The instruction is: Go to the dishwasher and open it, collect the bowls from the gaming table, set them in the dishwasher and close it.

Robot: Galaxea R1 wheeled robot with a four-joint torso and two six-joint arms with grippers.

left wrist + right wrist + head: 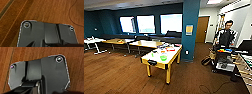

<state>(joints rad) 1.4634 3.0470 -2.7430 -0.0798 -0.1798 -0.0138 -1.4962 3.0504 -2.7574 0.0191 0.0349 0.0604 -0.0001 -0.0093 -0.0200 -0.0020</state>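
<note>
Floor: wooden boards (121, 72), warm reddish-brown, long straight planks with fine grain; both wrist views look straight down on the same planking, with a thin dark cable (73, 15) curving over it in the left wrist view.
Gaming desk: one long desk (172, 53) at the centre of the head view — flat white top, yellow edge band, yellow square legs, a dark fitting on its near end.
Bowls: one lime green bowl (163, 57), round and glossy, sits on the near half of the white top; the other bowls cannot be told apart from the clutter.
Game boxes: colourful flat boxes (169, 48) strewn over the far half of the desk; too blurred to count.
Other desks: two plain wooden-topped ones (146, 43) behind it, centre left, and one white one (92, 40) at the far left.
Pillar: one square teal column (190, 30), right of centre, with a pale yellow notice on it.
Windows: three bright rectangles (146, 24) in the dark blue back wall, upper left.
Person: one, standing at the right behind a black cart (224, 61) — face left out.
Tools: whether either is wide or narrow, I cannot tell.
</note>
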